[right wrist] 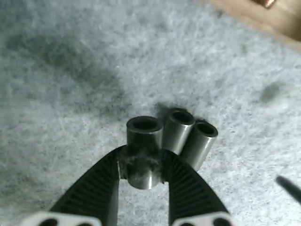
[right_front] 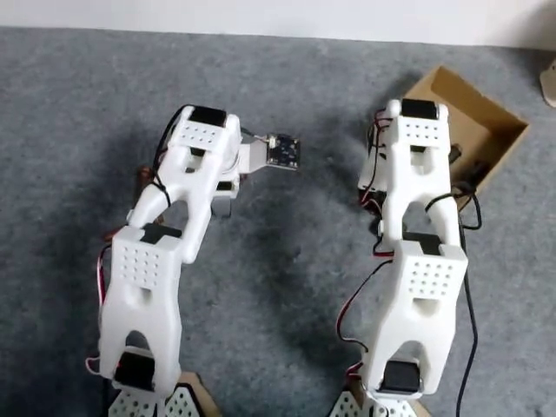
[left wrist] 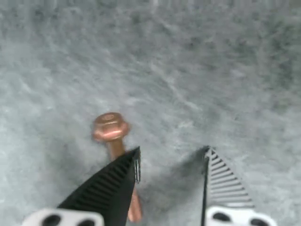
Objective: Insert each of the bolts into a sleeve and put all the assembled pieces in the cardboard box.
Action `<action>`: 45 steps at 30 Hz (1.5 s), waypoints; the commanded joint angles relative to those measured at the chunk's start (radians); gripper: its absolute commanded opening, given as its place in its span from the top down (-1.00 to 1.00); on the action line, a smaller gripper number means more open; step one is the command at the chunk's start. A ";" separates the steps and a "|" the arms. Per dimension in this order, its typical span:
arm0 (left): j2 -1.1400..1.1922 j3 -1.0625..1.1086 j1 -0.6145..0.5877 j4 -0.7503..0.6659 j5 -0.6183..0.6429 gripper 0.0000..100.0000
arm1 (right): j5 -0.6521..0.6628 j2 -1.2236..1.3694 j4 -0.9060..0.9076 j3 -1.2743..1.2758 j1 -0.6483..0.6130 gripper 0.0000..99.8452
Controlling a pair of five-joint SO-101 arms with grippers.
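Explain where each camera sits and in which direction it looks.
High view: fixed above, looks down on the table, left arm, right arm and cardboard box.
Left wrist view: on the left wrist, faces down; the open left gripper stands beside a bolt.
Right wrist view: on the right wrist, faces down; the right gripper holds one sleeve, two more sleeves beside.
Shared: the high and right wrist views both show the cardboard box.

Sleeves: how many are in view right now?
3. One sleeve is clamped in the right gripper; the other two sleeves stand touching beside it on the carpet. More may be hidden.
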 commanded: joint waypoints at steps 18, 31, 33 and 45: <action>-0.050 -0.323 -0.061 0.184 -0.009 0.57 | 0.014 -0.084 -0.045 -0.016 0.010 0.99; 0.081 -0.331 -0.071 0.075 -0.009 0.38 | 0.014 -0.084 -0.045 -0.016 0.010 0.99; 0.107 -0.331 -0.070 0.055 -0.011 0.38 | 0.014 -0.084 -0.045 -0.016 0.010 0.99; 0.216 -0.331 -0.073 0.021 -0.011 0.62 | 0.014 -0.084 -0.045 -0.016 0.010 0.99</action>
